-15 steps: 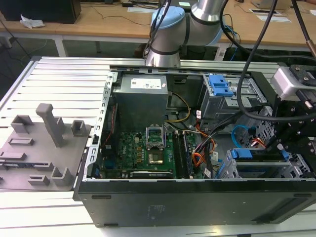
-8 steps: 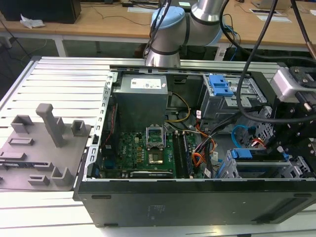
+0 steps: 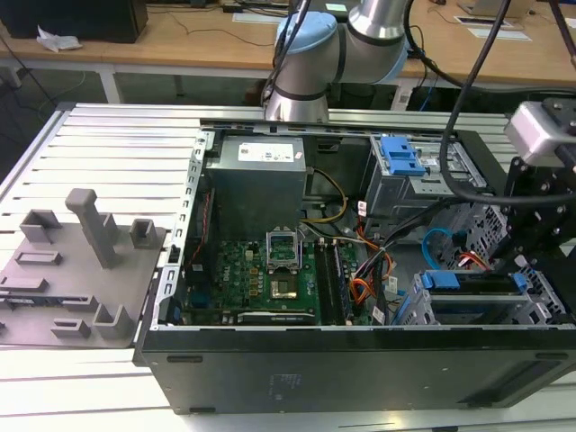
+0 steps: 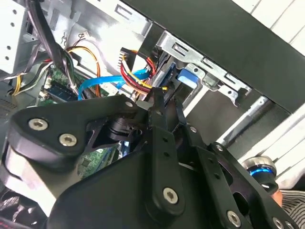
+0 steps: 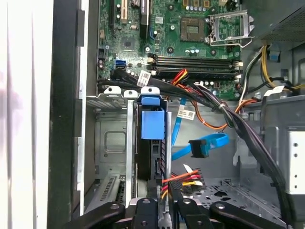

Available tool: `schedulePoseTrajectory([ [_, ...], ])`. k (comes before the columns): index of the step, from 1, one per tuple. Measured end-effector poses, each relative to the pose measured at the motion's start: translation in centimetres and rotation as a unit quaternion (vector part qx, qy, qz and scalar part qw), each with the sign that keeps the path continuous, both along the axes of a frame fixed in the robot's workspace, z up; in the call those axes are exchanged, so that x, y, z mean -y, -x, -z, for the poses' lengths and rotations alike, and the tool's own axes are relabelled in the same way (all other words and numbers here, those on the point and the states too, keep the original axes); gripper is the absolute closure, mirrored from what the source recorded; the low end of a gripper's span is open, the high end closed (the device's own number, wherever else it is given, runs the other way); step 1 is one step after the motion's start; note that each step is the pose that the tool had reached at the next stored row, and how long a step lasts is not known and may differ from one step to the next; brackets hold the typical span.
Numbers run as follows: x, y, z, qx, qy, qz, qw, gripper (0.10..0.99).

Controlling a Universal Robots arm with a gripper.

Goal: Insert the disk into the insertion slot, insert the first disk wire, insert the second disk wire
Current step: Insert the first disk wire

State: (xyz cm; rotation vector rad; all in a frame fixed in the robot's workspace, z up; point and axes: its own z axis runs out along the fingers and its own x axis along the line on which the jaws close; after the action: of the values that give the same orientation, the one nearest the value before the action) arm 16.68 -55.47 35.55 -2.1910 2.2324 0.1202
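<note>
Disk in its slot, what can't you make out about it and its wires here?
1. Exterior view: the disk shows just its blue-framed top edge; the slot hides the rest.
2. First wrist view: the red-and-yellow wire ends behind the tool; plugged in or not, unclear.
3. Second wrist view: the tool's black body blocks most of the disk.

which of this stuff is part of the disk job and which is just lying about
Job:
- disk, sitting in the slot
- blue wire, loose
- red-yellow wire, right by the hand

Lying about:
- taller cage
- motherboard
- power supply
- grey tray beside the case
</note>
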Motion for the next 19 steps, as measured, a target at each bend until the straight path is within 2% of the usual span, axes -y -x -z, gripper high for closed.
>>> schedulePoseTrajectory([
  [2, 0.0, 0.0, -1.56, 0.0, 0.0001, 0.0, 1.0, 0.847],
  [5, 0.0, 0.0, -2.55, 0.0, 0.0, 0.0, 1.0, 0.847],
  [13, 0.0, 0.0, -2.57, 0.0, 0.0, 0.0, 1.0, 0.847],
  [14, 0.0, 0.0, -2.57, 0.0, 0.0, 0.0, 1.0, 0.863],
  [15, 0.0, 0.0, -2.57, 0.0, 0.0, 0.0, 1.0, 0.98],
  [19, 0.0, 0.0, -2.57, 0.0, -0.0001, 0.0, 1.0, 0.98],
])
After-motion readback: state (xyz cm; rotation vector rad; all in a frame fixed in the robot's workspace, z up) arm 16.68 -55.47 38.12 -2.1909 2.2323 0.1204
